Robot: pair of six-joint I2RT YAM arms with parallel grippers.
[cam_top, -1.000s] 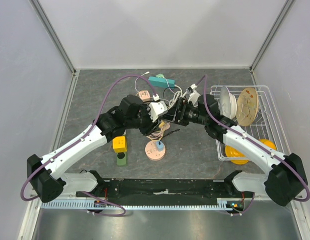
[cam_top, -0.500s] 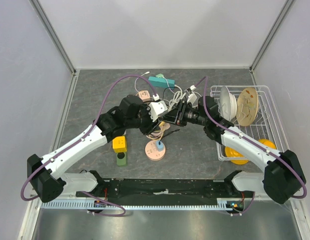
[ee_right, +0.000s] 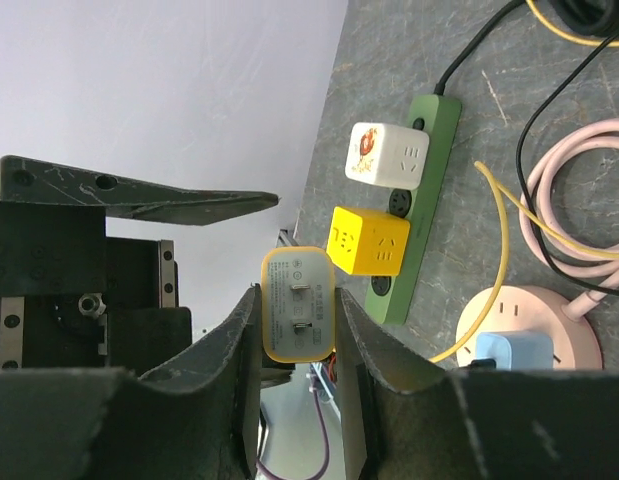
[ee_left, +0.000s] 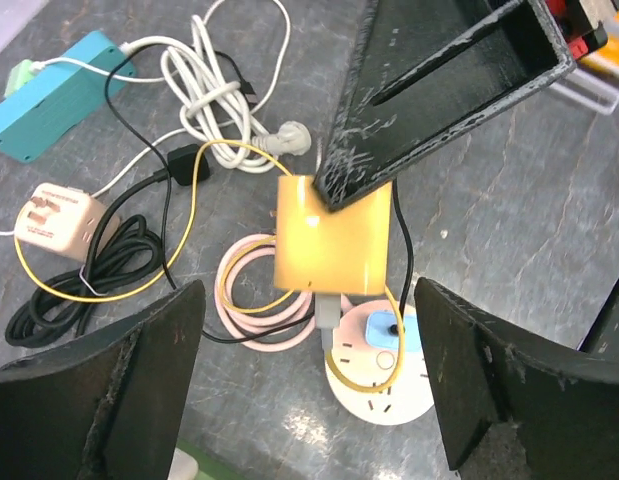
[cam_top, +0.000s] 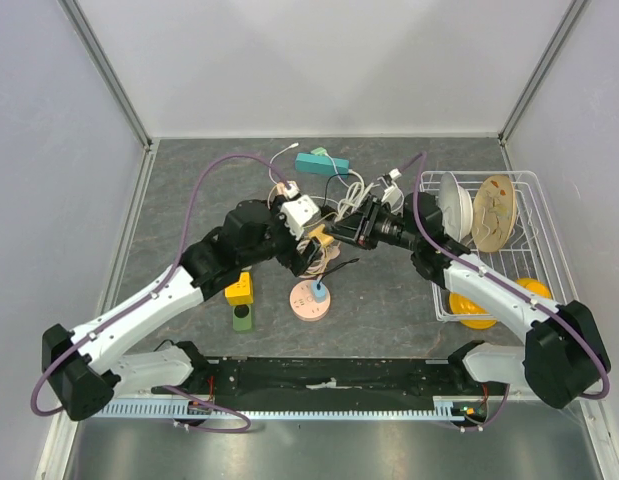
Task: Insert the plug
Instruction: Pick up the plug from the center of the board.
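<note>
Beyond the right gripper (cam_top: pixel 331 232), a teal power strip (cam_top: pixel 314 161) lies near a bundled white cord (cam_top: pixel 351 186). Well off to that gripper's right, a wire rack (cam_top: pixel 534 180) holds a grey plate (cam_top: pixel 451 205) and a tan plate (cam_top: pixel 494 212) upright, plus what may be a yellow dish (cam_top: pixel 476 312).

Yellow-orange plug (ee_left: pixel 332 237): a rounded block charger with two flat metal prongs on one end face and a white connector sticking out of the other end. It is held up off the desk (cam_top: pixel 389 300), pinched on its side faces between the fingers (ee_right: pixel 244 350) of the right gripper (ee_right: pixel 298 300), prongs pointing back at that wrist. It hangs just on the far side of the round pink socket (ee_left: pixel 389 400), not touching it.
</note>
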